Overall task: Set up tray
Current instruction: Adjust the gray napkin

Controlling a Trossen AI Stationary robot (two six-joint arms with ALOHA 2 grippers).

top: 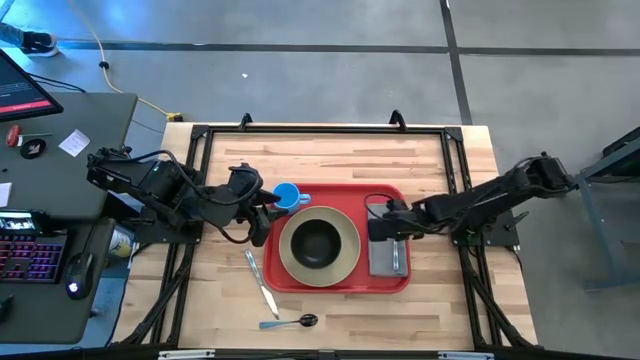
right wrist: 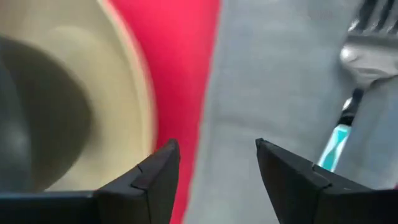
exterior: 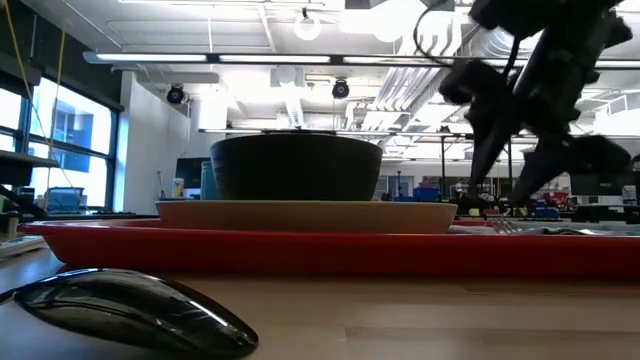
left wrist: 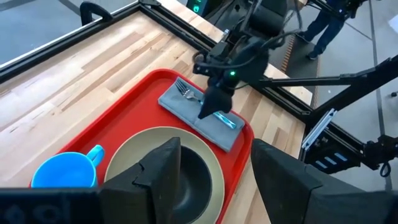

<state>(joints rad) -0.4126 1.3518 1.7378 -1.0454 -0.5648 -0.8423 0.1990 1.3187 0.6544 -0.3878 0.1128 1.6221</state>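
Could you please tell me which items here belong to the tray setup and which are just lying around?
Setup: tray, plate, bowl, blue cup, grey napkin, fork, knife, spoon.

Lying about: keyboard, computer mouse, papers.

This is a robotics lab in an open industrial hall. A pale wooden butcher-block table [top: 330,310] framed by black metal rails [top: 320,128] stands on a bare grey concrete floor [top: 300,70]. Along the table's left edge sits a dark desk [top: 60,130] with a backlit keyboard [top: 25,258]. Exposed ceiling ducts and strip lights [exterior: 230,58] hang overhead.
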